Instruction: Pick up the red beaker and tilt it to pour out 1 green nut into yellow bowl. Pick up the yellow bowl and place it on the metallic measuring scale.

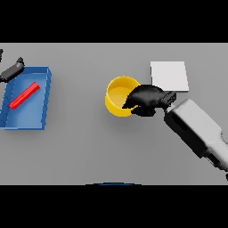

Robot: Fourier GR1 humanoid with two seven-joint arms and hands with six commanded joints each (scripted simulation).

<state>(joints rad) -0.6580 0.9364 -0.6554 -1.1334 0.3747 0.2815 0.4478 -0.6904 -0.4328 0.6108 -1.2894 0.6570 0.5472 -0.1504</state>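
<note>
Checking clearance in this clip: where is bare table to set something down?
Free: the wide strip between the blue tray and yellow bowl, and the near table. Crowded: the right robot hand on the bowl beside the scale; left robot hand by the tray.

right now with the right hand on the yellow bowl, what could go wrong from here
1. The right hand grips only the near-right rim of the round yellow bowl, so the bowl might tip when lifted.
2. The flat metallic square scale lies just behind that hand, so the bowl could catch its edge if it is carried too low.
3. The left hand sits at the blue tray that holds the red beaker; any move there could nudge it.
</note>
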